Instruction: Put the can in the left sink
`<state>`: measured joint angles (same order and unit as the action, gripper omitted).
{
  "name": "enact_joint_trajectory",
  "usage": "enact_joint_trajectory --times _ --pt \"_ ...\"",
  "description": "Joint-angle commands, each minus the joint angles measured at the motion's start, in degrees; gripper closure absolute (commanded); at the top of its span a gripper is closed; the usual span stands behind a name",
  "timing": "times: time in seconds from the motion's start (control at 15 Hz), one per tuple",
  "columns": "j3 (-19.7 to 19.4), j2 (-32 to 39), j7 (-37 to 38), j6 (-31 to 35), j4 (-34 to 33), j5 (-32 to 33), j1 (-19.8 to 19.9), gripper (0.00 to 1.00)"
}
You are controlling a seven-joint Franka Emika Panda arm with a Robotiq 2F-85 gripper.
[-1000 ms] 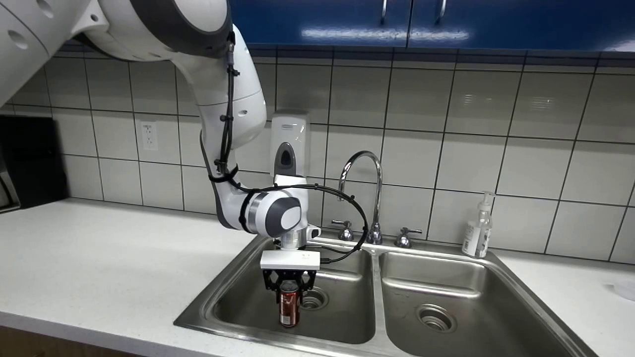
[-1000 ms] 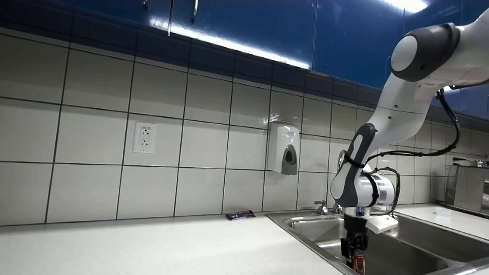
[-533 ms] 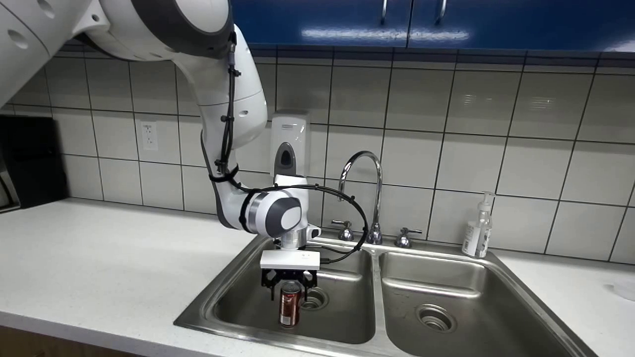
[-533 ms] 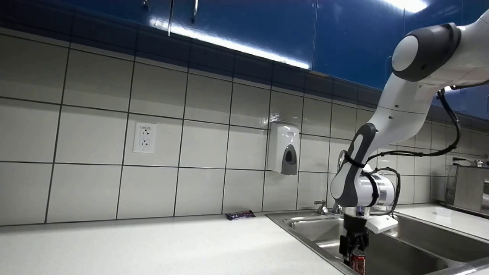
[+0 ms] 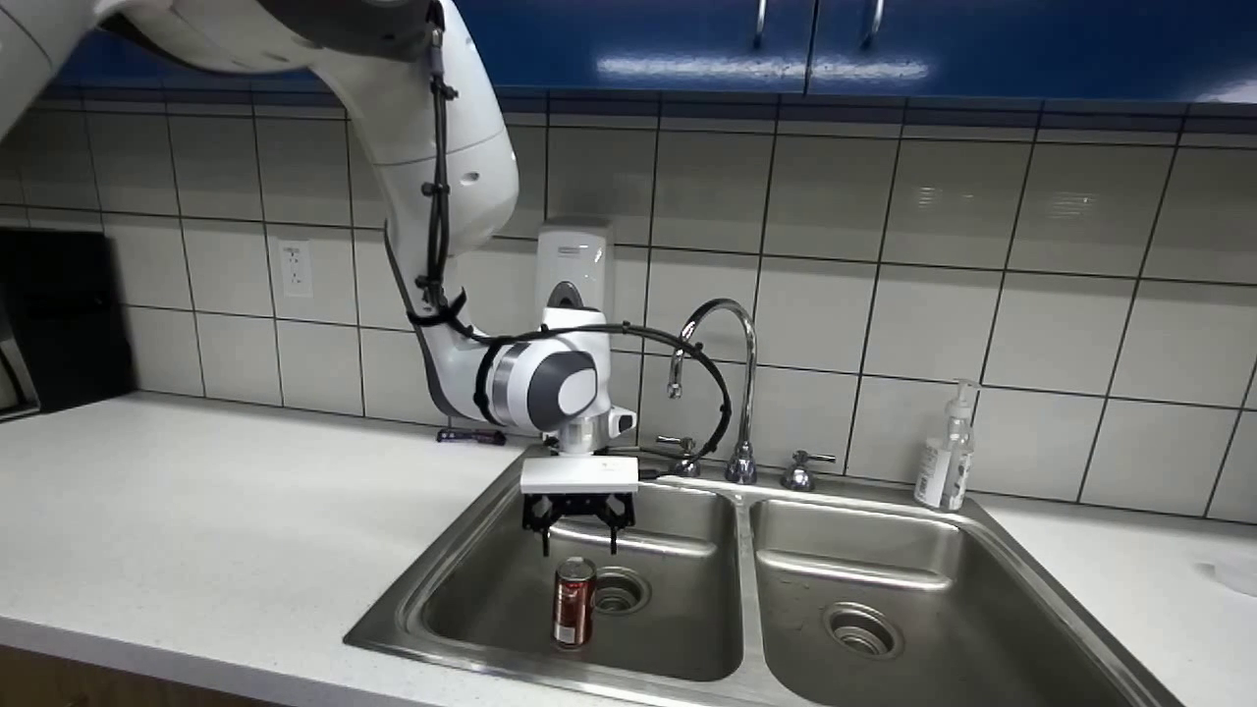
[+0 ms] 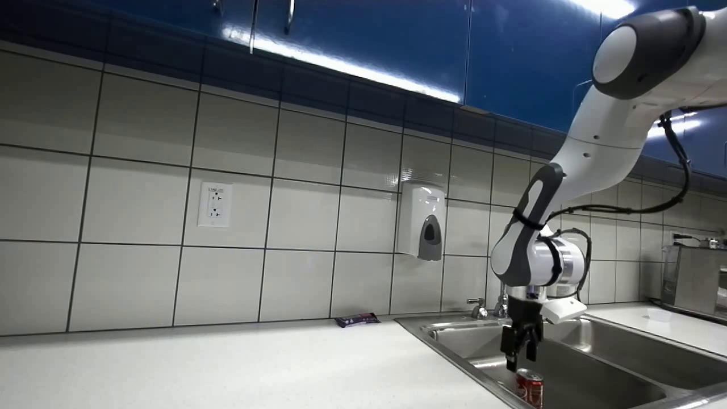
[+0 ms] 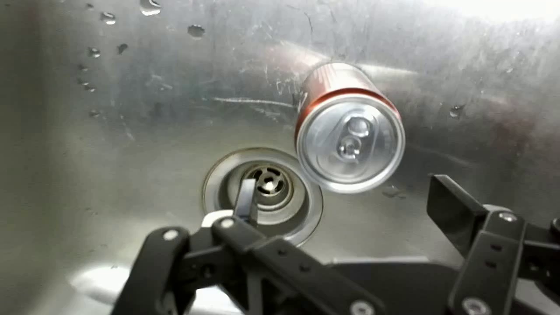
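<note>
The red can (image 5: 573, 604) stands upright on the floor of the left sink (image 5: 678, 619), beside the drain. Its silvery top with the pull tab faces up in the wrist view, where the can (image 7: 350, 140) is above the gap between the fingers. My gripper (image 5: 579, 550) hangs over the can with its two fingers wide apart and nothing between them. In an exterior view the gripper (image 6: 522, 362) is just above the can (image 6: 530, 389), whose lower part is cut off by the frame's edge.
The right basin (image 5: 982, 628) lies beyond the divider. Behind the sink rise a curved faucet (image 5: 751, 383) and its handles. A soap bottle (image 5: 948, 452) stands at the back right corner. A purple wrapper (image 6: 358, 320) lies on the counter by the wall.
The fingers have spread and let go of the can. My gripper has then risen clear of it. The can stays upright in the left sink.
</note>
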<state>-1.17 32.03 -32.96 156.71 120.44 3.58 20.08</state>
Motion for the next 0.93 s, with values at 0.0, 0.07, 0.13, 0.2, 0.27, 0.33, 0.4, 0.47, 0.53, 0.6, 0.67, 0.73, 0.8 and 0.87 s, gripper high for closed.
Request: enact_joint_trajectory --times 0.0,0.07,0.13,0.2,0.27,0.33,0.4,0.47,0.53,0.6,0.67,0.73,0.8,0.87 --pt "-0.35 -12.84 0.94 -2.98 8.15 2.26 -1.99 0.00" --pt "-0.46 -15.39 1.39 -3.64 9.76 2.66 -3.07 0.00" --pt "-0.16 -17.93 2.06 -3.64 11.95 2.46 -4.30 0.00" --pt "-0.02 -20.40 2.71 -3.80 13.86 2.39 -5.63 0.00" --pt "-0.11 -22.83 4.45 -3.92 15.95 2.84 -7.63 0.00" --pt "-0.14 -25.16 6.47 -3.83 18.12 3.27 -9.54 0.00" --pt "-0.17 -27.41 9.64 -3.33 20.40 3.67 -11.51 0.00" --pt "-0.54 -29.46 13.74 -3.12 22.28 4.93 -13.57 0.00" --pt "-0.21 -31.19 18.36 -3.22 23.70 5.53 -15.54 0.00" --pt "0.43 -32.96 22.27 -3.64 25.15 5.63 -17.12 0.00" --pt "1.33 -34.85 26.14 -3.89 26.68 4.81 -18.77 0.00" --pt "2.29 -36.46 30.05 -4.41 28.04 4.68 -20.42 0.00" --pt "3.53 -38.19 33.02 -5.14 29.19 3.91 -21.92 0.00" --pt "4.86 -39.77 36.53 -6.10 30.21 3.88 -23.33 0.00"
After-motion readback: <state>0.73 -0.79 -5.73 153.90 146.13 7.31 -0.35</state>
